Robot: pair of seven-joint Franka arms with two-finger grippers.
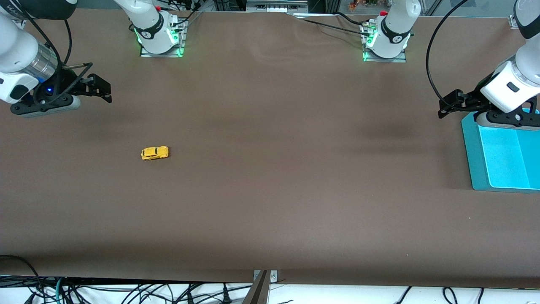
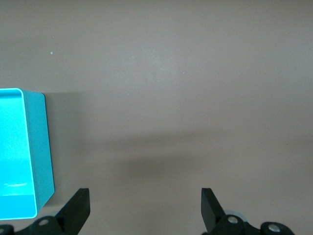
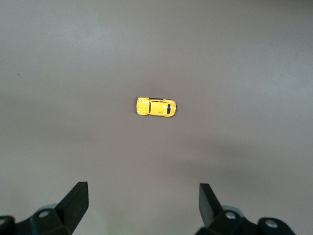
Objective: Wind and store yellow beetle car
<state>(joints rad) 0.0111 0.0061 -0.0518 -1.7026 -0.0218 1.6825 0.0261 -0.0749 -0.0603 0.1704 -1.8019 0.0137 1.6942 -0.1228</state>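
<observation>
front view shows the yellow beetle car (image 1: 154, 153) standing on its wheels on the bare brown desk (image 1: 270, 190), toward the right arm's end and well apart from everything else. its long side faces the front camera, and its body lies roughly along the length of the desk. the right wrist view looks straight down on the same car (image 3: 156, 107), where the dark windows and rounded roof are plain and nothing touches it. the right tool (image 1: 99, 89) hangs in the air over the desk at the right arm's end, closer to the robot bases than the car is; its two black fingers (image 3: 74, 200) stand wide apart with nothing between them, and the car sits well clear of them. at the left arm's end of the desk lies a turquoise bin (image 1: 502, 156), open at the top, with a lighter inner floor and nothing to be seen inside it. the left tool (image 1: 449, 103) hangs just beside the bin's edge, over the bare desk, and its fingers (image 2: 78, 208) are also spread wide and empty. in the left wrist view a corner of the bin (image 2: 41, 156) shows next to one fingertip, with the brown desk (image 2: 195, 98) filling the rest.
</observation>
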